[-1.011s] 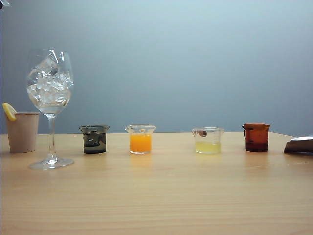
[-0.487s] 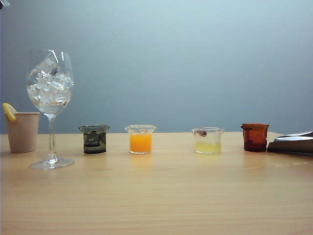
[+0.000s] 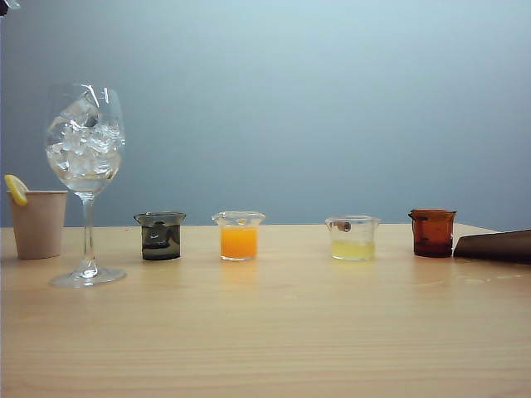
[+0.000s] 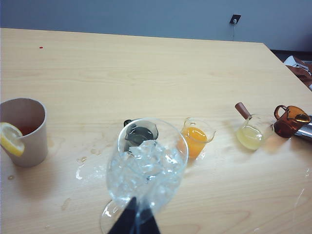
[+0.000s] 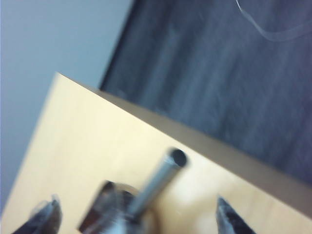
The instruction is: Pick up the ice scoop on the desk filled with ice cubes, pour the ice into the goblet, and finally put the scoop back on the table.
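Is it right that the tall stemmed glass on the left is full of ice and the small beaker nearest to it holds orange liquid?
Not quite. The goblet is indeed full of ice cubes, but the beaker nearest it is the dark grey beaker; the orange beaker stands one place further along. The exterior view shows the row plainly.

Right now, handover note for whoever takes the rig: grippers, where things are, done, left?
Left gripper: only its dark fingertips show beside the goblet's stem; it is shut.
Right gripper: open, fingers wide on either side of the scoop's handle, not clamping it.
Scoop lies on the table at the far right edge, beside the brown beaker.
Ice is in the goblet, far left.
Done: pour, scoop set down.
Left: pull the right arm clear.
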